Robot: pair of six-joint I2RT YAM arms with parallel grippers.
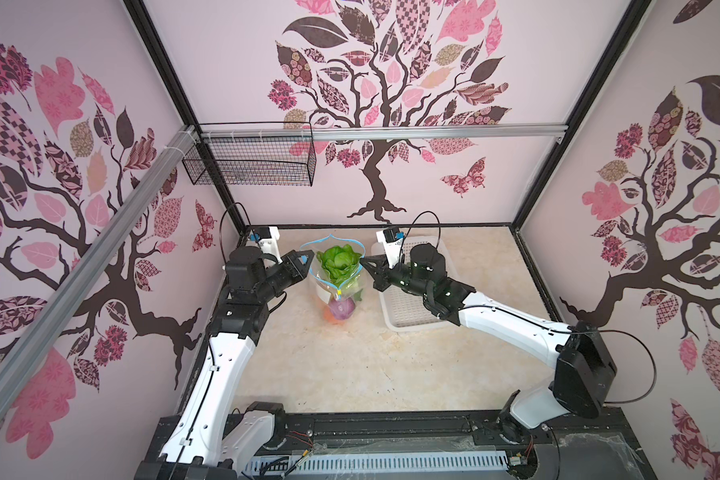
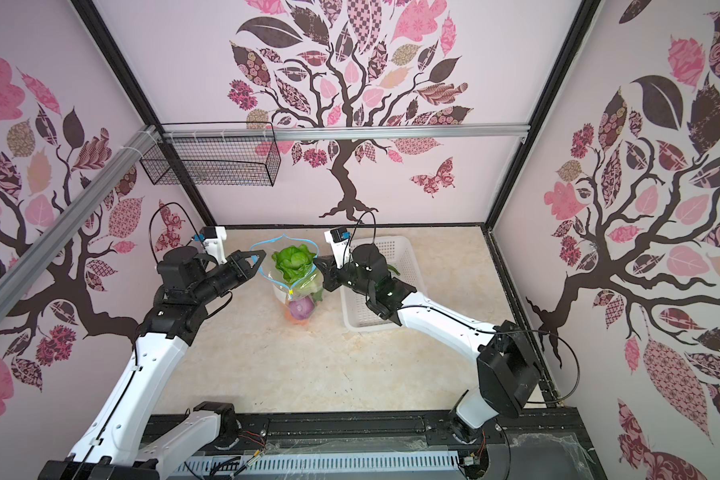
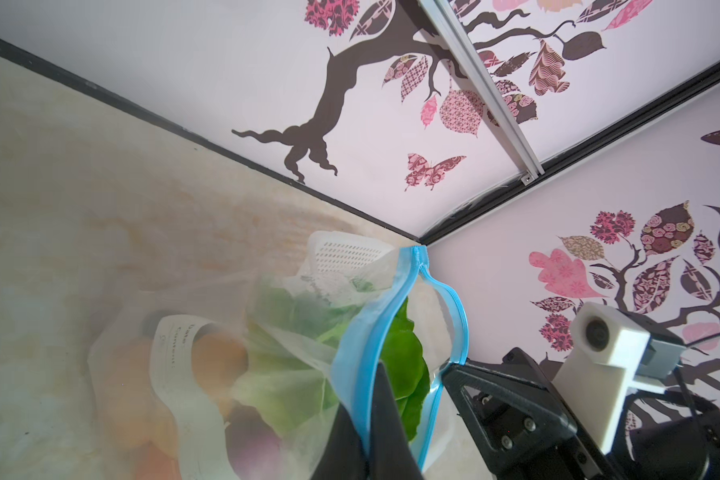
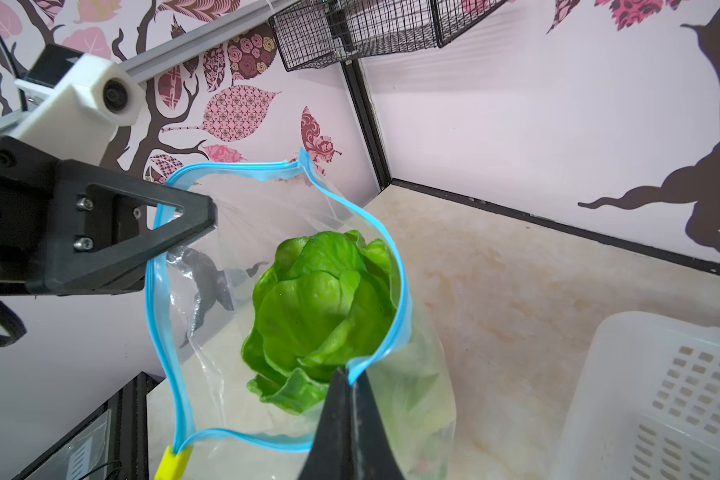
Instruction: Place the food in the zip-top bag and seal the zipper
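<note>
Right wrist, right end effector (image 4: 351,375) pinching zipper (image 4: 233,168)

Table (image 1: 350,365): beige marbled top, black frame rail along its far and side edges, faint dark specks on the near half. Two things on it in both top views. Clear plastic bag (image 1: 319,289) stands upright at the far middle, lower end down on the top, mouth facing up. White perforated basket (image 1: 406,311) sits flat just right of the bag, well clear of the right-hand rail. Bag and basket don't touch.
</note>
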